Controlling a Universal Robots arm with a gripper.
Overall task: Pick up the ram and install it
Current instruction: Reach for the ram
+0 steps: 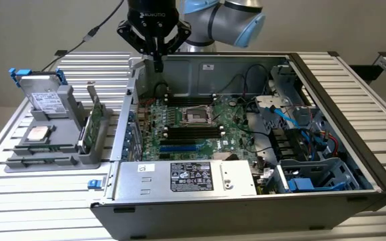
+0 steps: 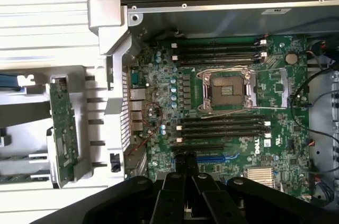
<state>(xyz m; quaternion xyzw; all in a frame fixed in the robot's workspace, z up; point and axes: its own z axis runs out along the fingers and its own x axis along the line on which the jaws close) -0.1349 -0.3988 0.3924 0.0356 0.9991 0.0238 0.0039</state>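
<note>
The ram [image 1: 84,134] stands on edge in the grey holder [image 1: 52,156] at the exterior view's left, just beside a taller green card [image 1: 98,113], and nothing is touching it. The holder sits on the slatted table [image 1: 38,206], close against the side of the open case [image 1: 213,70]. Inside the case, the dark memory slots [image 1: 193,131] on either side of the processor socket on the motherboard [image 1: 173,113] look empty to me, so I judge the task barely begun: the pick is not made and the install is not made. My gripper [image 1: 157,56] hangs high above the far corner of the case on the holder's side, well apart from the ram. In the wrist view the fingers [image 2: 180,164] are pressed together over the board near the blue slot, clenched on nothing that I can see, with no stick between them and no contact with any part below.
</note>
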